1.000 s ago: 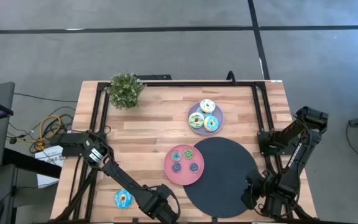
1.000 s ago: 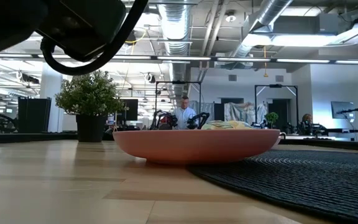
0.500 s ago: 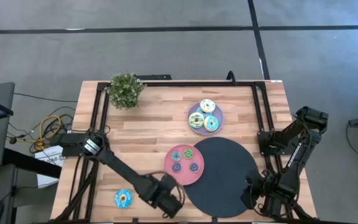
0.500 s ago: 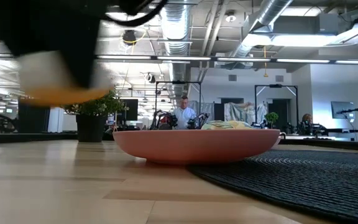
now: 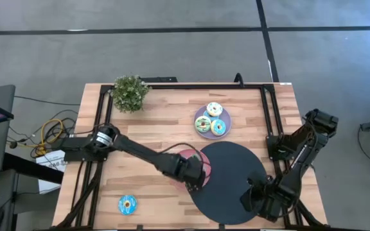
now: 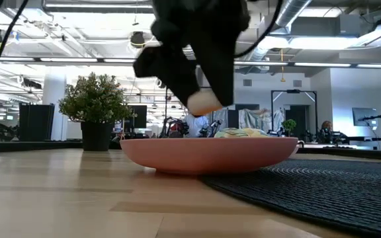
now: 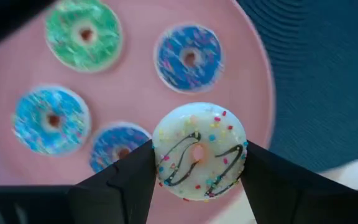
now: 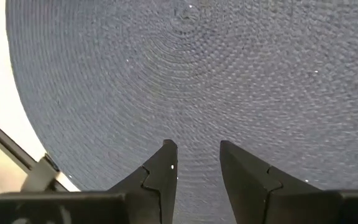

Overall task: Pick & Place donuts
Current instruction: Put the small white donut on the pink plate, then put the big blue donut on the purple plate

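Note:
My left gripper (image 5: 194, 174) hangs over the pink plate (image 5: 205, 172), shut on a white donut (image 7: 199, 152) with dark drizzle and sprinkles. In the low view the donut (image 6: 207, 102) is above the plate (image 6: 210, 155). On the plate lie a green donut (image 7: 84, 34), a light blue one (image 7: 50, 119) and two dark blue ones (image 7: 188, 57). A blue donut (image 5: 127, 205) lies flat on the table near the near edge. My right gripper (image 8: 197, 146) is open and empty, low over the black disc (image 5: 230, 183) at its near right part. My left gripper pinches the white donut by two opposite sides of its outer rim (image 7: 159, 155) between its two fingers (image 7: 129, 183). The fingers come from above, pointing down. The donut sits level, icing up, lifted clear above the pink plate.
A lilac plate (image 5: 211, 131) at the far middle holds three donuts: a white one (image 5: 214, 109), a yellow-green one (image 5: 203, 124) and a blue one (image 5: 218, 128). A potted plant (image 5: 130, 93) stands at the far left corner. A black frame runs along the table's edges.
My left gripper has lifted from the table's near edge, beside the blue donut. It has carried the white donut up and toward the far right, until it stands over the pink plate. The blue donut has stayed where it was.

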### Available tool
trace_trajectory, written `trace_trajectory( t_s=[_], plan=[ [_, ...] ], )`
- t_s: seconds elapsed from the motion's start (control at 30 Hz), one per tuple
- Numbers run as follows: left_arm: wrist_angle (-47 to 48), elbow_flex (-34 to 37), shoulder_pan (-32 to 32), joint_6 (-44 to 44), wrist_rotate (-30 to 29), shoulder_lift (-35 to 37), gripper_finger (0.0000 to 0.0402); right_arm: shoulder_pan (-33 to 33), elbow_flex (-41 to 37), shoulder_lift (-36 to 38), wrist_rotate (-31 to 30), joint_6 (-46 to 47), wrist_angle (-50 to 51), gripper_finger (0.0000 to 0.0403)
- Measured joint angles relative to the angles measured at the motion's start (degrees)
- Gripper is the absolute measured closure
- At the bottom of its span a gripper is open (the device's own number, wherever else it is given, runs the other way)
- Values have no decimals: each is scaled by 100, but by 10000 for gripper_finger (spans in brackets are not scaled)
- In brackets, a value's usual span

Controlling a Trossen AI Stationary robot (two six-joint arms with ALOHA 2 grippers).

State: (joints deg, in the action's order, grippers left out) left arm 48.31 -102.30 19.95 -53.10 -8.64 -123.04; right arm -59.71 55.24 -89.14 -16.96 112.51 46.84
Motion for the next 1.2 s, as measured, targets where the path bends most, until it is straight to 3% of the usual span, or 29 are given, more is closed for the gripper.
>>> trace_trajectory(
  t_s=[0.23,0.53,0.67,0.83,1.07,1.2],
  plan=[
    [-4,-9,-272,762,374,-74,182,226,0,0,12,2,-18,291],
    [73,-2,-332,903,901,-337,77,421,0,0,16,-128,132,291],
    [121,-154,-329,882,880,-331,51,485,-1,0,33,-400,124,291],
    [338,-786,-295,881,832,-297,46,518,0,0,34,-665,100,291],
    [617,-1250,-217,207,739,-282,49,494,0,0,190,-972,62,291],
    [619,-1239,-40,-242,536,-295,97,446,0,0,224,-1195,-58,291]
  ],
)
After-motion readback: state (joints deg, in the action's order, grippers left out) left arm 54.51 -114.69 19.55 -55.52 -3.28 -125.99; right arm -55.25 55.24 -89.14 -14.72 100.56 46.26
